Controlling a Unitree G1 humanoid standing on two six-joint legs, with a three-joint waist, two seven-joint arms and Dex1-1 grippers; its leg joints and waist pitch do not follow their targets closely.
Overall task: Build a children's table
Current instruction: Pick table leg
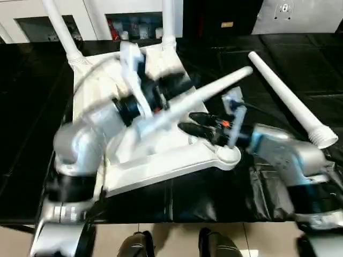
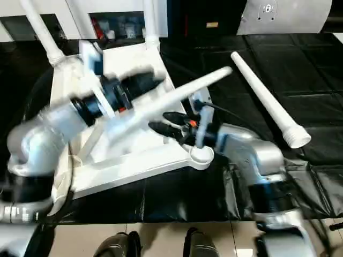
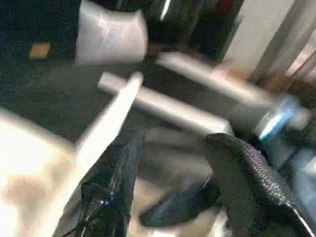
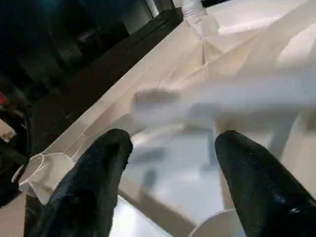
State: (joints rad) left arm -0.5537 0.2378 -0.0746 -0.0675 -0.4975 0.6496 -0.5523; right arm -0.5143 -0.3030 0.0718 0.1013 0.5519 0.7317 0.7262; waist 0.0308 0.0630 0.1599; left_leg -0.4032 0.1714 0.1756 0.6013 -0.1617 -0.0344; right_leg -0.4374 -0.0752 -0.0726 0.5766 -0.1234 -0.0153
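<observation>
One tabletop, four legs, two claws.

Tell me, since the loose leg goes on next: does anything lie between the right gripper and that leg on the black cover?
Nothing visible lies on the black cover between them. The right gripper points away from the loose leg, over the upturned table top, beneath the slanted leg.

No text, label or number could be read anywhere. A small yellowish tag on the dark cabinet at twelve o'clock, beyond the work table, was too blurred to make out.
</observation>
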